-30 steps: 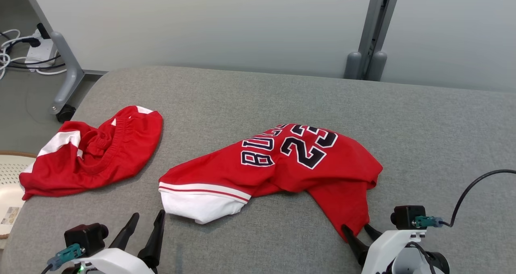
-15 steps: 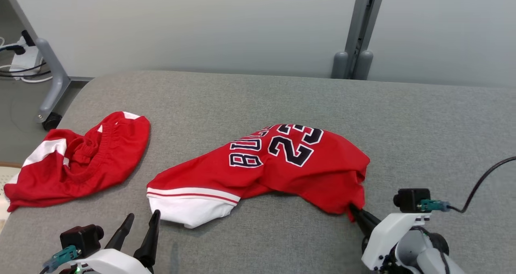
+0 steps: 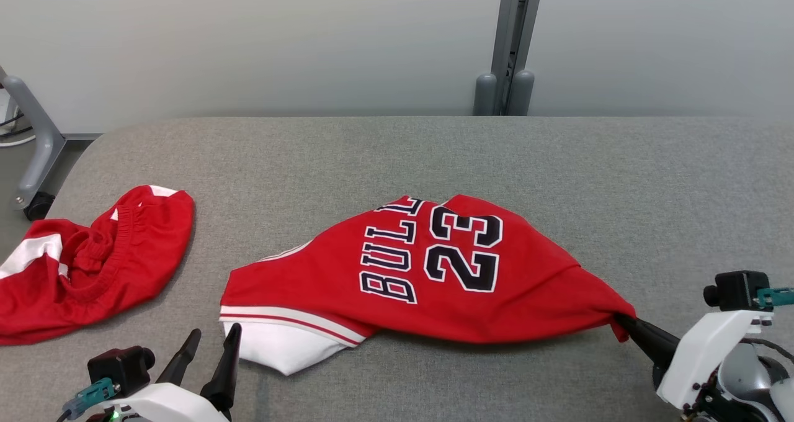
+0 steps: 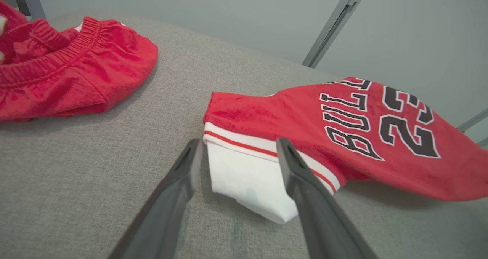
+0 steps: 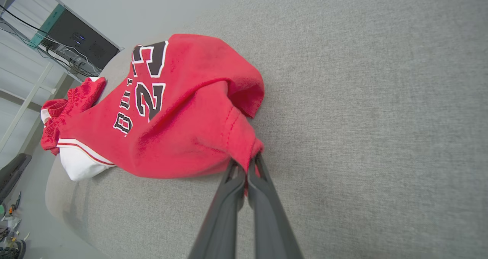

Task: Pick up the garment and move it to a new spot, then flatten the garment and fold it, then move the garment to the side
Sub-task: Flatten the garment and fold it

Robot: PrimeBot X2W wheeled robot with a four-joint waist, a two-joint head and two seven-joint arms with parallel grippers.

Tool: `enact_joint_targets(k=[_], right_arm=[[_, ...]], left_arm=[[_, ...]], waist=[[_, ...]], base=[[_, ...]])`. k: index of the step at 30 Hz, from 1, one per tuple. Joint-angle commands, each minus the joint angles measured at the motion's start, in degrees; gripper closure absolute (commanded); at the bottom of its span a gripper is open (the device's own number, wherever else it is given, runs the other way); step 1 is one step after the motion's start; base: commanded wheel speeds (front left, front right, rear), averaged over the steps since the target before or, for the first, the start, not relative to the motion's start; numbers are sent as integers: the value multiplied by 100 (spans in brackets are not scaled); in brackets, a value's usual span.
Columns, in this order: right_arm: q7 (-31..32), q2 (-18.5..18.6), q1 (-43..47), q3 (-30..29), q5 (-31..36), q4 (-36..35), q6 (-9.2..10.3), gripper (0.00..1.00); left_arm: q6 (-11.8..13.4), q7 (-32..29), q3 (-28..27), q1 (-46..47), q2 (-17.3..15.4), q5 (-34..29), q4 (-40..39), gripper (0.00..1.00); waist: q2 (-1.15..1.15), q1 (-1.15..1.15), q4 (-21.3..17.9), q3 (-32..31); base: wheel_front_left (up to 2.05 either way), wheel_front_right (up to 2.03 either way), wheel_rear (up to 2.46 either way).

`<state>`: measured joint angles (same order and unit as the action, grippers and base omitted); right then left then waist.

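Red jersey [image 3: 434,273] on the grey pad [image 3: 372,155], corner pinched by the right gripper [image 3: 621,320].
Left gripper [image 3: 215,332] gapes wide just beside the white hem [image 3: 279,347]; red shorts [image 3: 93,267] cut off at the left edge.

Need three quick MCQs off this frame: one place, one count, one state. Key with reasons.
1. Where do the red shorts lie relative to the Bulls jersey?
A) to the robot's left
B) to the robot's right
C) on top of it

2. How many garments are on the grey tabletop?
A) one
B) two
C) three

3. The right gripper is:
A) open above the jersey
B) shut on the jersey's edge
C) shut on nothing

Key:
1. A, the shorts sit at the head view's left.
2. B, shorts plus jersey.
3. B, red fabric is pinched at its closed tips.
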<state>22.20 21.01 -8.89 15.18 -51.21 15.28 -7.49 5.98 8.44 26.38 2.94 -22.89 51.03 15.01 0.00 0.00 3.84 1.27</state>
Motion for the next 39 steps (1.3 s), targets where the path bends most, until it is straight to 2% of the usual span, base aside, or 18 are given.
enact_joint_targets(k=[1,7,8,9,10,16,22,30,36,39], right_arm=[[115,86,87,-128,2,4,-1,100],[540,14,265,-352,304,329,-1,100],[554,-20,280,-383,416,398,-1,89],[565,-78,287,-405,494,444,-1,59],[536,-154,283,-439,570,482,-1,0],[250,-368,226,-689,1033,379,-1,0],[-440,-534,360,-1147,1318,-335,-1,0],[-1957,-1053,558,-1606,1722,-1175,-1,0],[-3387,-1445,692,-1688,2362,-1186,-1,0],[-3673,-1588,701,-1776,2743,-1115,-1,0]], left_arm=[[-39,27,-7,115,-36,36,34,0],[-67,9,23,150,-48,14,129,0],[-70,8,27,162,-48,14,139,0],[-76,7,29,171,-51,15,145,0],[-79,7,30,175,-57,15,150,0],[-40,19,26,148,-112,-2,130,0],[41,65,-3,70,-154,-37,51,0],[167,271,-78,-47,-251,-130,-96,0],[298,338,-35,-167,-274,-250,-209,0],[439,362,19,-235,-293,-387,-255,0]], waist=[[0,0,1,3],[0,0,45,-8],[0,0,56,-9],[0,0,67,-13],[0,0,75,-19],[0,0,66,-46],[0,0,4,-96],[0,0,-123,-147],[0,0,-172,-152],[0,0,-175,-146]], base=[[0,0,0],[0,0,0],[0,0,0],[0,0,0],[0,0,0],[0,0,0],[0,0,0],[0,0,0],[0,0,0],[0,0,0]])
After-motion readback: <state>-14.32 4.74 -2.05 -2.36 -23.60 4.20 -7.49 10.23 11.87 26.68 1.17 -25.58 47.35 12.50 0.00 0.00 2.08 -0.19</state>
